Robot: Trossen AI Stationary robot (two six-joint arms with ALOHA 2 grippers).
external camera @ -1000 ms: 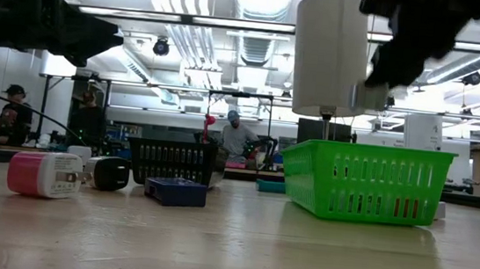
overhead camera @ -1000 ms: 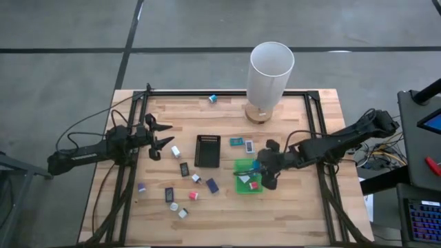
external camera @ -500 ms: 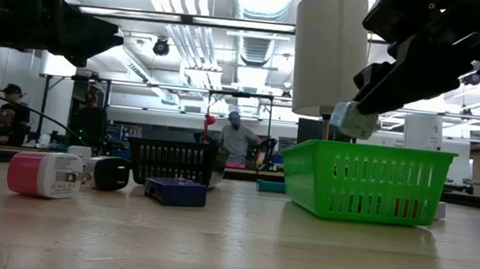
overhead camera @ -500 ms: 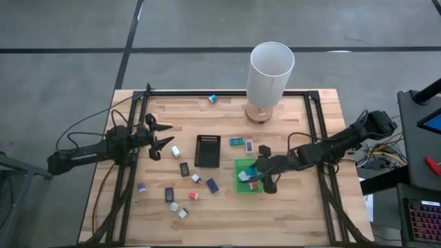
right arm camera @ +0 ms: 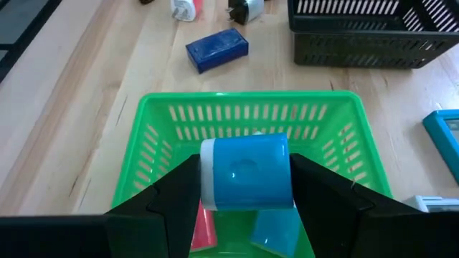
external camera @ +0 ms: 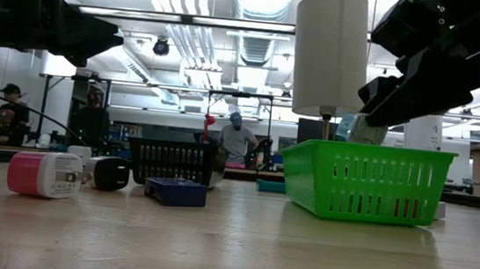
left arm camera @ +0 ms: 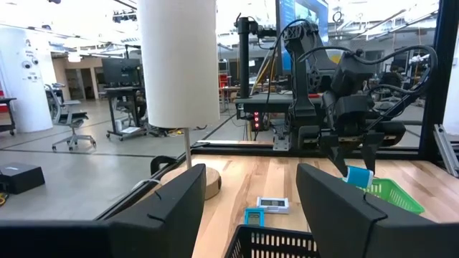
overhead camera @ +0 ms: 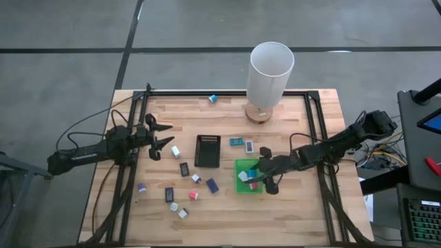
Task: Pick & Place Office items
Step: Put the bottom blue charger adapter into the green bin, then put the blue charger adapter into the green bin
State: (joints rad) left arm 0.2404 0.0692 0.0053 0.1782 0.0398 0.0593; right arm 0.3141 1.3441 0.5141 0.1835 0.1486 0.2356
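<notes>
My right end effector (right arm camera: 244, 188) hangs just above the green tray (right arm camera: 161, 118), pinching a blue and white block (right arm camera: 244, 172) between its two fingers (right arm camera: 168, 193). The block sits over the tray's open top (whether it touches anything below I cannot tell). Inside the tray, under the block, lie a pink-red piece (right arm camera: 203, 231) and a teal piece (right arm camera: 276, 229). Just beyond the tray's far wall a dark blue block (right arm camera: 216, 49) rests on the worktop (overhead camera: 227, 217), and the black ribbed tray (overhead camera: 207, 151) stands near the green tray, on the side toward my left arm. Further office items are scattered on the worktop beyond the black tray, well apart from the green one, among them a pink and white block (external camera: 39, 174). My left end effector (overhead camera: 162, 135) hovers far from the green tray, past the black one, its fingers spread and holding nothing.
</notes>
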